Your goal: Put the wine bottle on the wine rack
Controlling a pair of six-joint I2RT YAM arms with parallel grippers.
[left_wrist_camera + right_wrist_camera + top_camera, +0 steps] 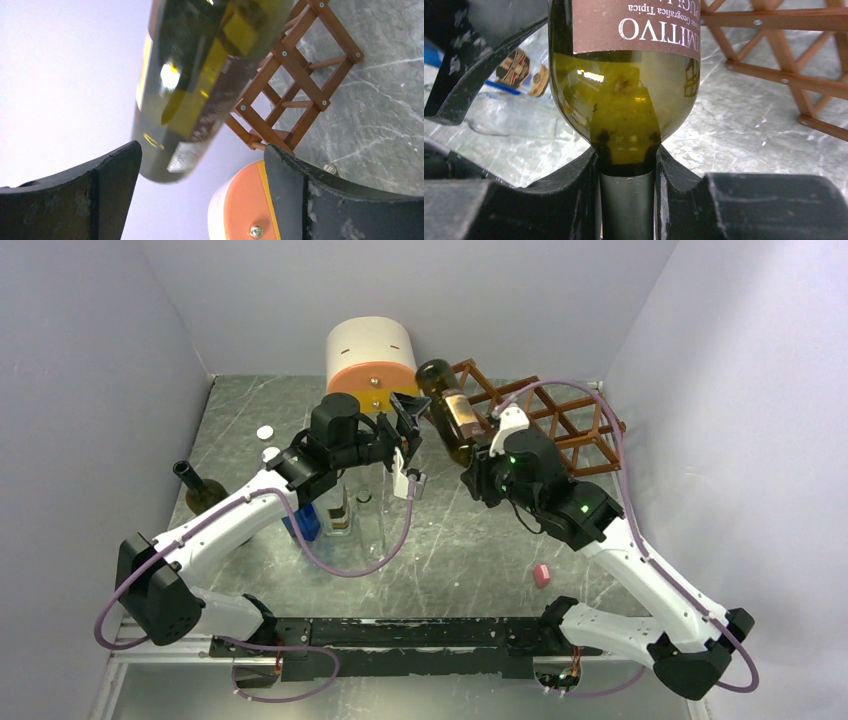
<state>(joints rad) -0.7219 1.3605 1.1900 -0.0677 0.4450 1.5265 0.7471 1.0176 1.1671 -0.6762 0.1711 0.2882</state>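
Right wrist view: right end effector clenches the wine bottle at its neck, lifted just beside the wine rack for insertion; left end effector is released, jaws apart

left fingers: spread wide apart | right fingers: clamped shut

wine bottle label, "MITIVO", "Geografica Tipica"

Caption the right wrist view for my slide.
Right gripper grips green glass wine bottle by its neck, reddish-brown wooden lattice rack behind.
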